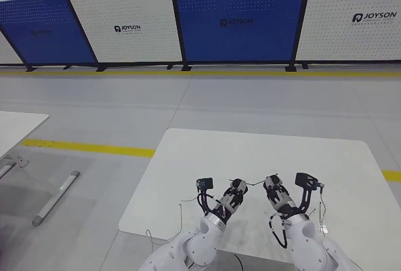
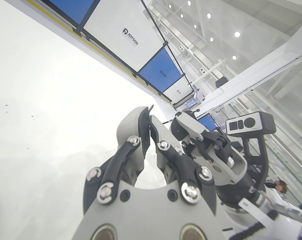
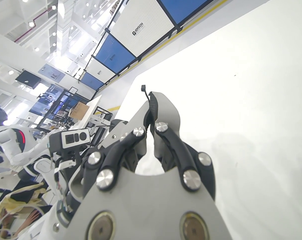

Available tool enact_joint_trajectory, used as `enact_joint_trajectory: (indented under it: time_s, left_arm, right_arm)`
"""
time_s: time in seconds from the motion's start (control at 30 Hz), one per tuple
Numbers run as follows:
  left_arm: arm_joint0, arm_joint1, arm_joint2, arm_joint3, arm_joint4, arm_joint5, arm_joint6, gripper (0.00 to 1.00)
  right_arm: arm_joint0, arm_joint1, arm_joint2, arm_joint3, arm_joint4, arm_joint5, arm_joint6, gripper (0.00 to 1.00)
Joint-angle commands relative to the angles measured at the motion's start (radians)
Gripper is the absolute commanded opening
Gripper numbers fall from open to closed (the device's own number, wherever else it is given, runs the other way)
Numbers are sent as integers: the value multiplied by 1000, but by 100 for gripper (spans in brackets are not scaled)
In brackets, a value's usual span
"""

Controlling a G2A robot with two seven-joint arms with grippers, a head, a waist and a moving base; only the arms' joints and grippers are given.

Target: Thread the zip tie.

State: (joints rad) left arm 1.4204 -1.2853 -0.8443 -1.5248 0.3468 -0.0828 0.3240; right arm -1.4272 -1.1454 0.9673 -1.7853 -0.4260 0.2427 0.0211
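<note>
The right end effector point(image 3: 151, 104) is clamped on the zip tie point(image 3: 145, 93) just under its head; the left end effector point(image 2: 150, 116) pinches the other end; both hang above the tabletop point(image 1: 268, 152), likely lining tail against head.

Your two arms lie side by side, forearms angled inward so the grippers' tips converge, near each other but not touching. Your left gripper point(image 2: 150, 119) has its fingers pressed together on the zip tie point(image 3: 143, 88). Your right gripper point(image 3: 150, 108) is pinched closed on its other end.
</note>
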Motion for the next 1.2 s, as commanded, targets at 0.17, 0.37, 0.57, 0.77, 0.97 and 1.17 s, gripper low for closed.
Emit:
enact_joint_trajectory:
  time_s: [0.17, 0.37, 0.57, 0.77, 0.97, 1.17]
  left_arm:
    - [0, 0, 0, 0, 0, 0, 0, 0]
    - [0, 0, 0, 0, 0, 0, 0, 0]
    - [0, 0, 0, 0, 0, 0, 0, 0]
    - [0, 0, 0, 0, 0, 0, 0, 0]
    - [0, 0, 0, 0, 0, 0, 0, 0]
    - [0, 0, 0, 0, 0, 0, 0, 0]
  right_arm:
    - [-6, -9, 1, -1, -17, -15, 7, 0]
    - [-12, -15, 5, 8, -30, -43, 10, 0]
    - [-25, -20, 13, 3, -50, -66, -9, 0]
    - [-46, -23, 32, -15, -63, -63, -11, 0]
    - [-54, -28, 43, -17, -67, -57, 0, 0]
    - [-56, -35, 46, -13, -75, -54, 7, 0]
